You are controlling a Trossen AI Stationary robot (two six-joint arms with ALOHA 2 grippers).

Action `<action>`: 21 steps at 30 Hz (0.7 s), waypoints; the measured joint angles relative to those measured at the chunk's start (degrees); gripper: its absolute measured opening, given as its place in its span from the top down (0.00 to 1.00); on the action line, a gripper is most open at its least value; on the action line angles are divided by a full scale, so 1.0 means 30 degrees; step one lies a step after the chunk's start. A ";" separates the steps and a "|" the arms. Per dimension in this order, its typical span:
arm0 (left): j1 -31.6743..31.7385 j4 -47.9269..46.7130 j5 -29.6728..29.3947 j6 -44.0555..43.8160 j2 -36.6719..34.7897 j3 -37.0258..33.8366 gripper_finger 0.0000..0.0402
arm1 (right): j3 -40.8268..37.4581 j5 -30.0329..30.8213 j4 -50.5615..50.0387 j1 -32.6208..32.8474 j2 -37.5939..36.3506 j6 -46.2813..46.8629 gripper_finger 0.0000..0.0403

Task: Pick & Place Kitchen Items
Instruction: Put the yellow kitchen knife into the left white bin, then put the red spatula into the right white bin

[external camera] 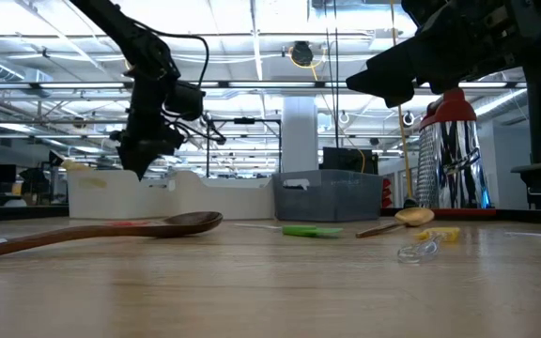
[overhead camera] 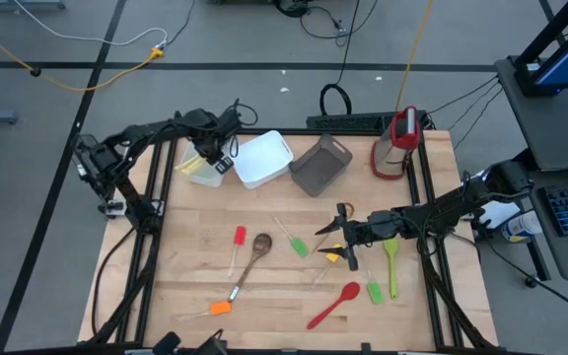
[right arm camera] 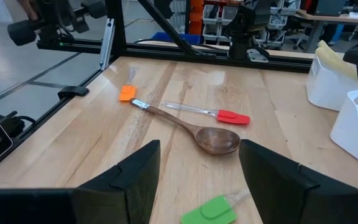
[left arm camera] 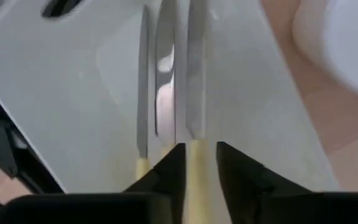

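The left gripper (overhead camera: 212,158) hangs over the small white bin (overhead camera: 203,170), its fingers slightly parted around the pale handle of one of the knives (left arm camera: 194,93) lying side by side in that bin. The right gripper (overhead camera: 335,237) hovers with fingers half open, holding nothing, just beside the green spatula (overhead camera: 298,245). No writing is readable. On the wooden counter (overhead camera: 195,276), the wooden spoon (overhead camera: 252,258), red spatula (overhead camera: 239,238) and orange spatula (overhead camera: 219,308) lie left of the green spatula; the red spoon (overhead camera: 335,304) lies nearer the counter's front edge.
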 joint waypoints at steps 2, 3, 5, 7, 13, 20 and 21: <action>-0.0062 0.0192 0.0009 0.0000 0.0000 0.0000 0.70 | 0.0000 0.0000 0.0000 0.0000 0.0000 0.0000 0.47; -0.0095 0.0192 0.0007 0.0015 0.0000 0.0000 0.67 | 0.0000 0.0000 0.0000 0.0000 0.0000 0.0000 0.47; -0.0177 0.0185 0.0007 -0.0080 0.0000 0.0000 0.63 | 0.0000 0.0000 0.0000 -0.0001 0.0000 0.0000 0.47; -0.0257 0.0200 0.0150 -0.0482 -0.0005 0.0000 0.60 | 0.0000 0.0000 0.0000 0.0000 0.0001 0.0000 0.47; -0.0635 0.0192 0.1869 -0.1148 -0.0030 0.0000 0.59 | 0.0000 0.0000 0.0000 0.0000 0.0000 0.0004 0.47; -0.1122 0.0039 0.2761 -0.2168 -0.1059 -0.0005 0.60 | 0.0000 0.0000 -0.0005 0.0000 0.0000 0.0003 0.47; -0.1247 -0.0009 0.2776 -0.2473 -0.1393 -0.0007 0.60 | 0.0000 0.0002 0.0000 -0.0004 0.0000 0.0005 0.47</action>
